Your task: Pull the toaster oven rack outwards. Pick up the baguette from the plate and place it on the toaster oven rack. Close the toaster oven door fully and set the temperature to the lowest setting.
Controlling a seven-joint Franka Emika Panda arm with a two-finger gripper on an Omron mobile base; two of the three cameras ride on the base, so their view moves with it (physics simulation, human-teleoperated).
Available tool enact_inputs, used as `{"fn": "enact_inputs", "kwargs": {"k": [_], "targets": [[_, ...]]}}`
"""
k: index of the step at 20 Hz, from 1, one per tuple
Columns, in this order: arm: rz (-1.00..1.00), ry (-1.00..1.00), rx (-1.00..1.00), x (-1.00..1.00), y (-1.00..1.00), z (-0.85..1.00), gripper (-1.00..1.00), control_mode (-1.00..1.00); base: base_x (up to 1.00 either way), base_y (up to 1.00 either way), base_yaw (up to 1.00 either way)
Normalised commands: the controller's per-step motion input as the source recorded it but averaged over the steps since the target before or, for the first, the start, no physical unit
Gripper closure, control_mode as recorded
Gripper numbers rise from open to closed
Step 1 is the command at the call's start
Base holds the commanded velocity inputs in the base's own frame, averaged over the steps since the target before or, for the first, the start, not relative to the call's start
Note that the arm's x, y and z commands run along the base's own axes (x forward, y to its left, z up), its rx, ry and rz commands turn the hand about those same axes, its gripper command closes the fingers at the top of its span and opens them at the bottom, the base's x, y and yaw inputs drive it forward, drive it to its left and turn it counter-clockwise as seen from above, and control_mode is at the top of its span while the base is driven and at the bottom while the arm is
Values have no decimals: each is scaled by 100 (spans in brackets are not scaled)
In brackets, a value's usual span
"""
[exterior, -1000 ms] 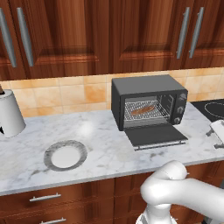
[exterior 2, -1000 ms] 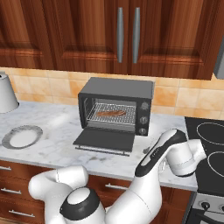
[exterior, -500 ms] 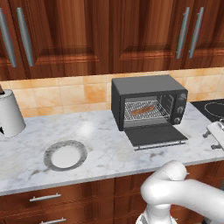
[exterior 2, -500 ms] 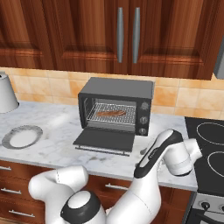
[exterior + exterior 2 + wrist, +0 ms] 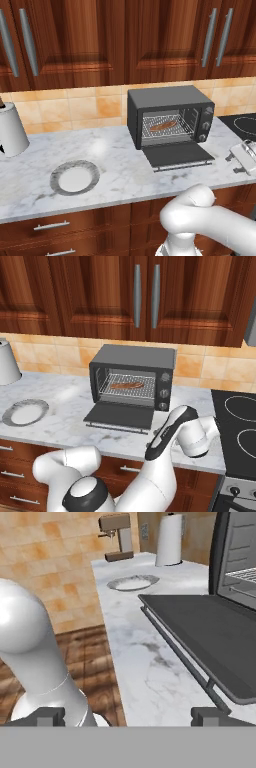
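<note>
Claw has shifted slightly — toaster oven door apparently just ahead-right.

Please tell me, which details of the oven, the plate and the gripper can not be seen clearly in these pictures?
- Toaster oven knobs: too small in both base views to read any setting.
- Gripper: cut off by the right edge of the left base view.
- Toaster oven rack: cut off by the right edge of the hand view.
- Baguette: small, its contact with the rack is unclear.
</note>
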Motion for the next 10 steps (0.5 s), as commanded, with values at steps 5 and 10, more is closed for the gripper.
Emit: {"fn": "enact_inputs", "kwargs": {"k": [5,10], "targets": [[-3,8,0,4,20,-20,-100,-100,0,0,0],[-2,2,0,10,6,-14,-100,-100,0,0,0]]}}
